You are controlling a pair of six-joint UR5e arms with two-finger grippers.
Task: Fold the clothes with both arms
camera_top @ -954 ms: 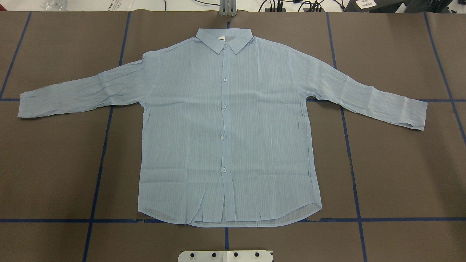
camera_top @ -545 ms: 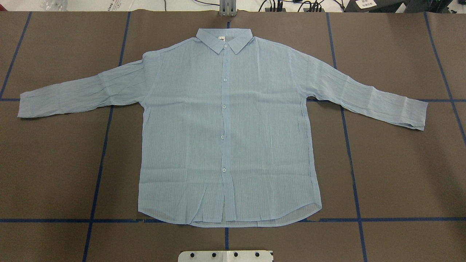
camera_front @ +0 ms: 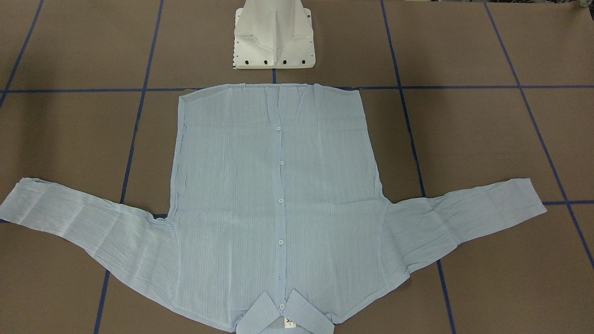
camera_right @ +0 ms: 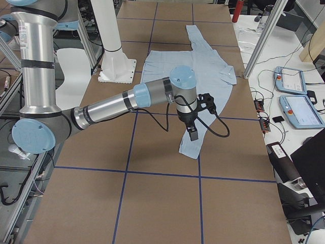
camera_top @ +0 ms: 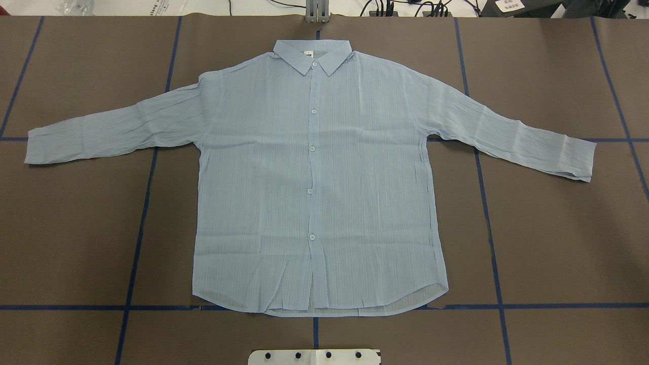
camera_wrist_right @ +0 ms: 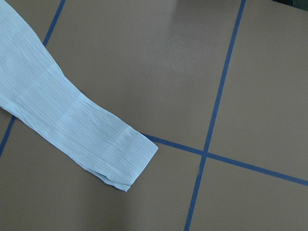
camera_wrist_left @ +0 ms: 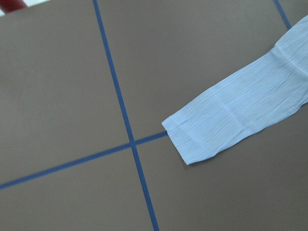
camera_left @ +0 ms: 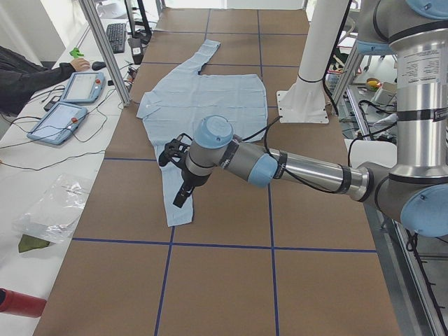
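The light-blue shirt [camera_top: 314,177] lies flat and front side up in the middle of the brown table [camera_top: 76,228], which is marked with blue tape lines [camera_top: 137,243]. It is buttoned; the row of small white buttons [camera_top: 312,148] runs down its centre. The collar [camera_top: 312,56] points to the far edge of the table, away from the robot, and the hem [camera_top: 314,310] lies close to the white pedestal base [camera_front: 274,37]. Both sleeves are spread out to the sides and slope a little toward the robot. The cloth is thin and has many fine wrinkles.

The left arm [camera_left: 294,168] reaches high over the table. The left gripper [camera_left: 182,196] hangs above the left sleeve [camera_top: 101,134], near the cuff. The right arm [camera_right: 122,104] is stretched out in the same way, and the right gripper [camera_right: 193,136] hangs above the right sleeve [camera_top: 512,142]. Both grippers point down. I cannot tell whether their fingers are apart or together, but they do not touch the cloth.

Each wrist camera looks down on a flat cuff lying beside a crossing of tape lines.

At the side bench, a person's hand [camera_left: 80,64] rests near a tablet [camera_left: 84,85].
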